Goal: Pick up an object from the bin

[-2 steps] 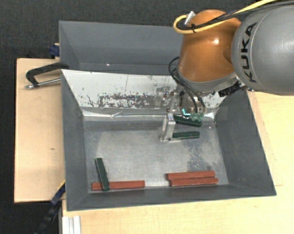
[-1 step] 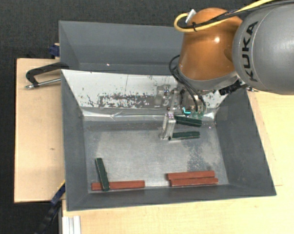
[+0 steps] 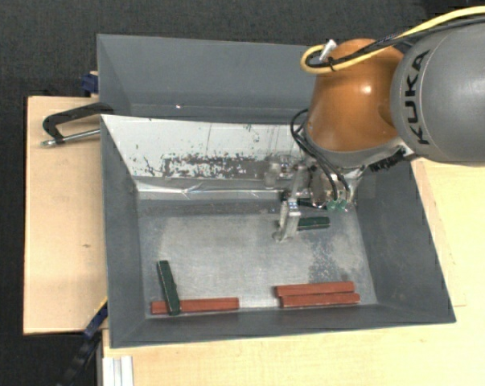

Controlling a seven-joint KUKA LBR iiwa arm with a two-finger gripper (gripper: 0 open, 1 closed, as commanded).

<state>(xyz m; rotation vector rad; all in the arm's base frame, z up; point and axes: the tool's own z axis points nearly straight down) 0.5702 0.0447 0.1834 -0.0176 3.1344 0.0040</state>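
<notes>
Dark green block (image 3: 314,223), a short flat-sided piece, lies on the floor of the grey metal bin (image 3: 123,248) in its right half, toward the back wall, well apart from everything else loose in there. The pincer (image 3: 289,223) hangs just to the left of it, so close that the two look to be touching, though whether the block is actually gripped is unclear, and it cannot be told whether the pincer is open or closed. Above it the wrist sits under a smooth, rounded orange cover (image 3: 351,95), with dark cables looping beneath and a yellow cable (image 3: 403,34) running over the top to the thick grey arm (image 3: 455,79), which covers the bin's back right corner. Along the front wall lie the other things: at the left a long red-brown bar (image 3: 206,304) lies flat along the wall, with a dark green bar (image 3: 168,286) set slantwise across its left end; at the right two more red-brown bars (image 3: 316,294) lie side by side, touching along their length. All are straight, square-edged sticks with a matt surface. The bin floor between them and the pincer is bare dull metal, scuffed and speckled, and the sloping back wall carries a band of dark flecks.
</notes>
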